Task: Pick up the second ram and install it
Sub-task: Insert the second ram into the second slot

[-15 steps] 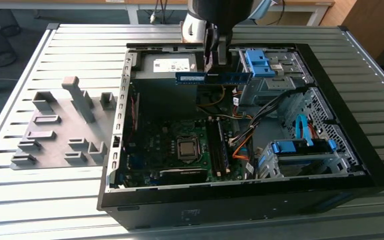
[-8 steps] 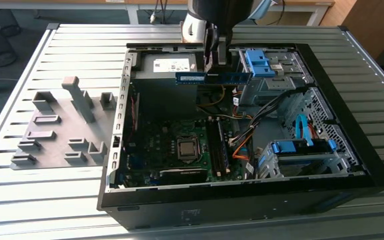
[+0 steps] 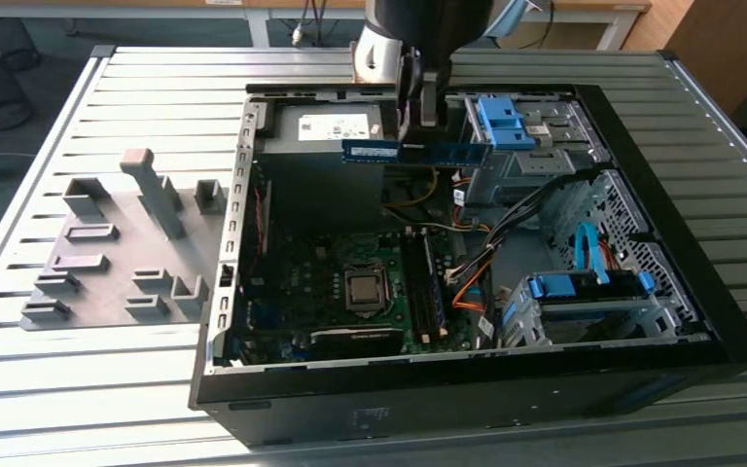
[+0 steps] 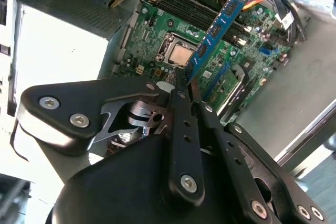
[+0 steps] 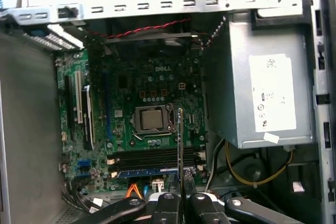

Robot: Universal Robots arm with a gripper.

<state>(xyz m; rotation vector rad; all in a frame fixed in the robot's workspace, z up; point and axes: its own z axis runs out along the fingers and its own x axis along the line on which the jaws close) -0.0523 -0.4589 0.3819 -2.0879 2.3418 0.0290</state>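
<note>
The second ram [image 3: 412, 151] is a thin blue-green board strip hanging level over the open computer case [image 3: 685, 292], above the gap between the power supply and the upper drive cage. My gripper [image 3: 422, 131] comes down from above and is shut on the strip near its middle. In the second wrist view the ram [image 4: 218, 27] sticks out from the gripper [image 4: 185, 80] over the motherboard. It appears edge-on [image 5: 180, 140] in the first wrist view, rising from the gripper [image 5: 180, 192] in front of the memory slots [image 5: 152, 158].
A grey power supply [image 3: 328, 126] fills the case's far corner. Blue drive cages [image 3: 504, 122] [image 3: 587, 287] and orange and black cables [image 3: 471, 282] crowd the exterior view's right side. The processor socket [image 3: 365, 289] sits mid-board. A grey holder plate with blocks [image 3: 114, 253] lies beside the case.
</note>
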